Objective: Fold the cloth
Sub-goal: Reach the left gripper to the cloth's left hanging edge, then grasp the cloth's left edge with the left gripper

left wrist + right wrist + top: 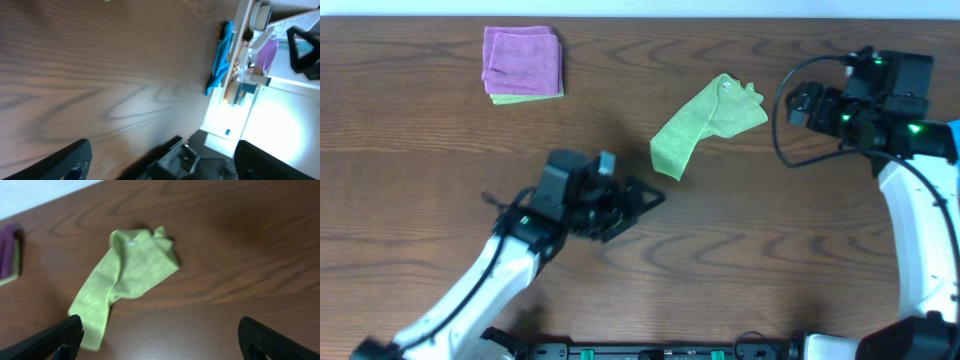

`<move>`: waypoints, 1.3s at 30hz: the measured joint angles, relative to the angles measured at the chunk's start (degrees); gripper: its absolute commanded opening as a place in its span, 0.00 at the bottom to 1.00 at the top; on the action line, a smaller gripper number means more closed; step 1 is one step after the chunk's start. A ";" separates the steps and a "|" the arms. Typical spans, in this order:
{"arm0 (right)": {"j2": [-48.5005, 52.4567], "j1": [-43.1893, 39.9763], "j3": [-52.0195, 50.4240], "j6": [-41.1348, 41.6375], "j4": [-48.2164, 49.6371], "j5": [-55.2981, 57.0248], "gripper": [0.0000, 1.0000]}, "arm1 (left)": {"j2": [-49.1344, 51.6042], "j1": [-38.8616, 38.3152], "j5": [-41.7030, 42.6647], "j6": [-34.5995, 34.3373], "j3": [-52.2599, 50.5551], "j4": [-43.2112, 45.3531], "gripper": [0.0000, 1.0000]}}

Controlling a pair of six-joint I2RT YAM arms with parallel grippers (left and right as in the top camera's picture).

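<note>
The green cloth (705,125) is seen lying loose on the wooden table (420,170), a little right of centre, held by nothing. It is crumpled, not flat: a bunched wider end points up-right and a narrower tail points down-left. A small white tag (131,243) is visible near the bunched end. No fold is made yet, so the task is judged to be at its start.

The left gripper (638,200) is held well above the table near the tail end, close but apart from it. Its jaws are seen spread wide in the left wrist view, with nothing between them. The cloth is not shown in that view, only bare wood and a blue rag (220,60) at the table edge.

The right gripper (798,103) is held just right of the bunched end, not touching. Its fingers (55,340) are spread too, and the cloth is framed between them, but a move away from that end is likely intended. Only the left arm is likely meant to go to the cloth next, at its tail end.

A folded purple-on-green stack (523,65) is set well apart at upper left, probably finished pieces.
</note>
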 measured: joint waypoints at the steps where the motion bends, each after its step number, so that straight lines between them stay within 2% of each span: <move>1: 0.07 -0.52 0.00 -0.22 0.26 0.11 0.99 | 1.42 -0.11 0.11 -1.03 1.20 0.04 0.91; 9: 0.17 -4.09 0.00 -2.67 7.28 -0.13 0.99 | 11.17 -0.28 -3.48 -9.29 2.73 1.05 0.90; 14: 3.21 -6.45 0.04 -4.04 13.22 -3.65 0.99 | 17.42 -1.14 -7.67 -15.30 2.86 12.07 0.89; 21: 7.63 -6.43 0.02 -4.85 16.61 -5.90 0.99 | 22.95 -2.54 -13.53 -21.24 2.95 18.58 0.81; 28: 7.63 -6.40 0.04 -5.35 19.23 -6.51 0.99 | 24.83 -4.11 -19.39 -23.15 4.33 18.56 0.78; 39: 7.67 -6.40 0.04 -5.40 20.48 -6.75 0.99 | 30.53 -5.90 -26.77 -22.45 11.76 18.60 0.77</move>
